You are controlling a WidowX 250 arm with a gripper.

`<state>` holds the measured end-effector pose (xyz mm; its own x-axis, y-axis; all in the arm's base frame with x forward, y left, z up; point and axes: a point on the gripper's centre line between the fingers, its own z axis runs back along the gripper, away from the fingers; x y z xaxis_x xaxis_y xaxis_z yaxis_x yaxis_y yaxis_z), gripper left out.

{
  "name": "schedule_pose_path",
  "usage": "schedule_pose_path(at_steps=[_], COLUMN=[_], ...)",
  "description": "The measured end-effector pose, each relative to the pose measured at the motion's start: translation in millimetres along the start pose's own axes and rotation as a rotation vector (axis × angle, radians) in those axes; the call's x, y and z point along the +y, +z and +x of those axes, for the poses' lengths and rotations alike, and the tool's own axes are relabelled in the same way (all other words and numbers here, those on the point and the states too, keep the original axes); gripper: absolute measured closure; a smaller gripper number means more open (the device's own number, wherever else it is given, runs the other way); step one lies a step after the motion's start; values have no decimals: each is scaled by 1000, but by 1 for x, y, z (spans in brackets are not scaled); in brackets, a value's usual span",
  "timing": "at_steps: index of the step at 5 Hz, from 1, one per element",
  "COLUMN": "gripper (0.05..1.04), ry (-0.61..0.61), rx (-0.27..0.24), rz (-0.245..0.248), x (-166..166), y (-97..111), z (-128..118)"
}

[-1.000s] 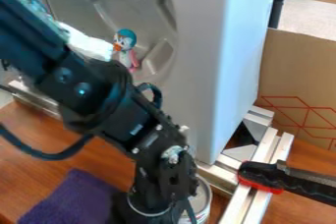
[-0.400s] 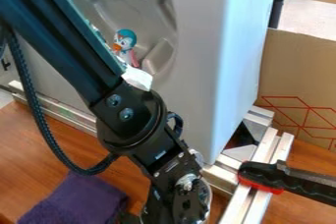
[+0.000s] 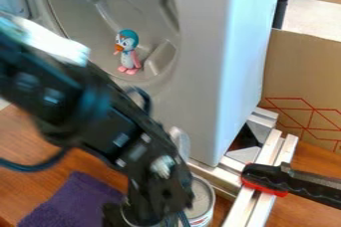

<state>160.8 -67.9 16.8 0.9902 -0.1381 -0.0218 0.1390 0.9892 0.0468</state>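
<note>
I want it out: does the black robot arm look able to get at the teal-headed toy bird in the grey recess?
Probably yes: the toy bird stands in the open grey recess with nothing before it, though the black robot arm, low beside the metal can, would need to rise.

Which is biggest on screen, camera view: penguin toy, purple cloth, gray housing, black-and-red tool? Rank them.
1. Gray housing
2. Purple cloth and black-and-red tool: too close to rank, both cut off by the frame
3. Penguin toy

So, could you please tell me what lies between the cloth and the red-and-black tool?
The arm, the can and some metal rail, in the camera view.
</note>
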Motion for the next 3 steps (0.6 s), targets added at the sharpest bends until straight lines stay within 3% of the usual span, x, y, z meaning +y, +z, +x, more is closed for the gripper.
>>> schedule_pose_path(at_steps=[1, 3], gripper=[489, 489], ry=[14, 229], rx=[-64, -69], rz=[-5, 11], x=[16, 114], y=[28, 52], z=[0, -10])
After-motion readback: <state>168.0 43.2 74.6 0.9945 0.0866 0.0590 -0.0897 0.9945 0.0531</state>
